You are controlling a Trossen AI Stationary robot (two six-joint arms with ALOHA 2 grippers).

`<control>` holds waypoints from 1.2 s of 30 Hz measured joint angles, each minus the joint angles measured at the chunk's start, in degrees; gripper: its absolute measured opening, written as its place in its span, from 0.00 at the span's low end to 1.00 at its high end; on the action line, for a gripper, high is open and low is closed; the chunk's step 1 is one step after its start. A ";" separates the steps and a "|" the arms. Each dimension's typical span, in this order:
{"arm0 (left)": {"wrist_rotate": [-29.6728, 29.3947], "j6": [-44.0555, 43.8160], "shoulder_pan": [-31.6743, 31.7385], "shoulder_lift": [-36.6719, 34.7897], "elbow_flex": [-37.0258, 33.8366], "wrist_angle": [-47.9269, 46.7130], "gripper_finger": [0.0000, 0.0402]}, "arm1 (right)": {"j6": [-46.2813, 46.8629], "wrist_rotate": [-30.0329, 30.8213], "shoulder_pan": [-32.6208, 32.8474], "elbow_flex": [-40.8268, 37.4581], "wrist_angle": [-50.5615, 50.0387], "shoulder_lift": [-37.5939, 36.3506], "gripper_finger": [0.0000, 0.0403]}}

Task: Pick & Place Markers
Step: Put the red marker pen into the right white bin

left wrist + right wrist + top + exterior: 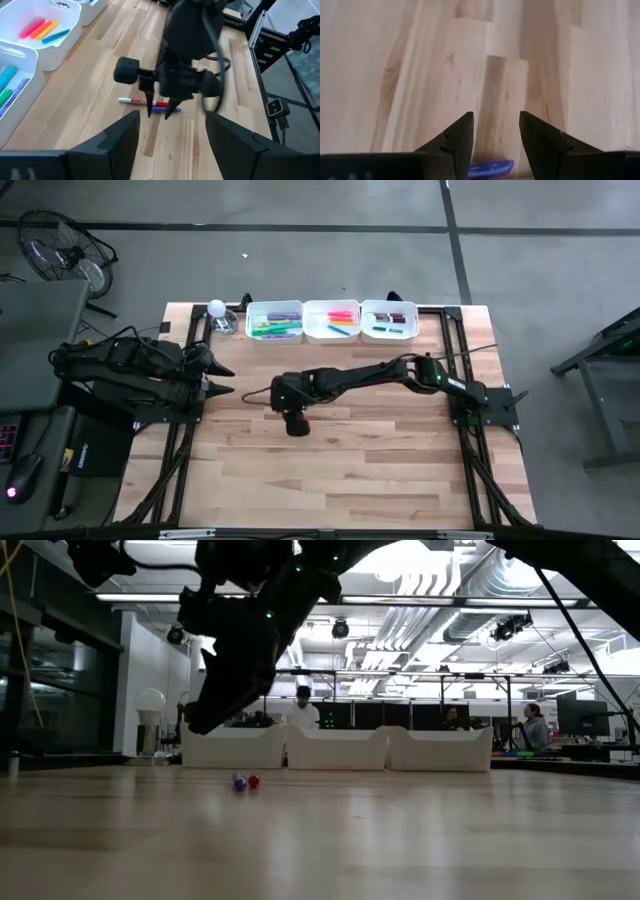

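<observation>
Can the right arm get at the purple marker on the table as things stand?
Probably yes. The right gripper hangs right over the purple marker, jaws apart with the marker showing between them. Nothing covers it; a red marker lies close alongside.

A: Right arm?
B: Stretched across from the right side to mid-desk, wrist bent down, right gripper [159, 111] pointing down at a slant just above the desk [350, 470], fingers [457, 137] apart.
A: Left arm?
B: Folded back at the left edge, left gripper [222, 378] aimed inward, fingers spread, holding nothing.
</observation>
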 joint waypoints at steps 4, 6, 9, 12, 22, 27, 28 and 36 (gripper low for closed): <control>-0.36 0.00 0.00 0.00 0.00 0.00 0.56 | -5.85 0.34 1.02 0.00 1.06 0.39 0.37; -0.38 -0.18 0.00 0.00 0.00 0.02 0.56 | -6.66 0.98 1.34 -0.02 0.86 0.57 0.37; -0.40 -0.43 0.00 0.00 0.00 0.03 0.56 | -6.34 2.31 1.55 0.00 1.00 0.88 0.37; -0.41 -0.83 0.00 0.00 0.00 0.04 0.56 | -6.38 2.12 1.50 0.00 0.98 0.96 0.37; -0.57 -1.26 0.00 0.00 0.00 0.07 0.56 | 20.57 10.53 0.34 0.00 -1.04 0.96 0.37; -0.79 -1.27 0.00 0.00 0.00 -0.15 0.56 | 42.62 12.75 -1.06 0.00 -8.07 0.96 0.37; -0.84 -1.27 0.00 0.00 0.01 -0.33 0.56 | 45.81 12.15 -1.32 0.00 -9.75 0.96 0.37; -1.02 -1.27 0.00 0.00 0.02 -1.38 0.56 | 54.34 9.94 -2.28 -0.02 -13.85 0.92 0.37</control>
